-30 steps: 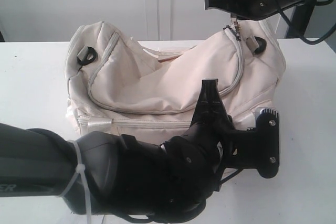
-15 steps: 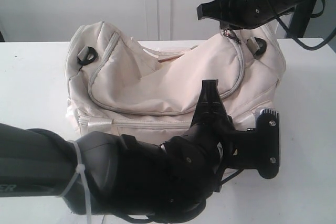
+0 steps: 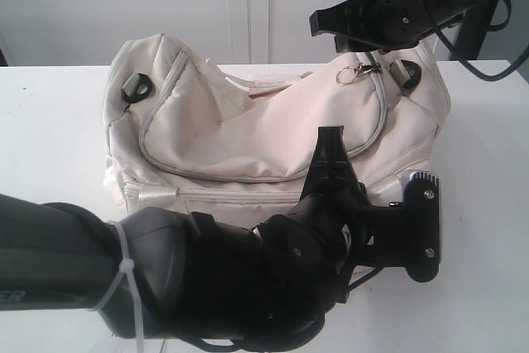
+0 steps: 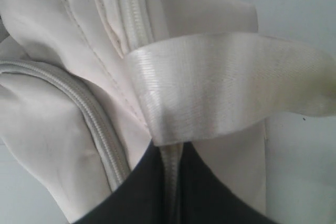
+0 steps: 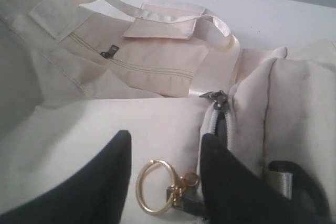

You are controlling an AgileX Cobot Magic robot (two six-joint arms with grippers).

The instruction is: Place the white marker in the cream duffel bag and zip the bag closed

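The cream duffel bag (image 3: 256,121) lies on the white table, and its curved top zipper (image 3: 165,163) looks drawn shut except for a short gap at the right end. My right gripper (image 3: 343,35) hovers open over the bag's right end. The gold keyring pull (image 5: 155,186) lies loose on the fabric between its fingers (image 5: 231,182), touching neither; it also shows in the exterior view as the keyring pull (image 3: 357,72). My left gripper (image 4: 170,182) is shut on a seam of the bag's front side, just below a satin strap (image 4: 220,87). The white marker is out of view.
Black strap rings sit at the bag's left end (image 3: 139,84) and right end (image 3: 405,70). My left arm (image 3: 207,270) fills the front of the table (image 3: 50,138). A satin handle with a patch (image 5: 168,22) lies behind the bag. Cables trail from the right arm (image 3: 463,47).
My right gripper has opened and let go of the keyring pull, which now rests on the bag. It had first shifted slightly left. The left gripper has not moved.
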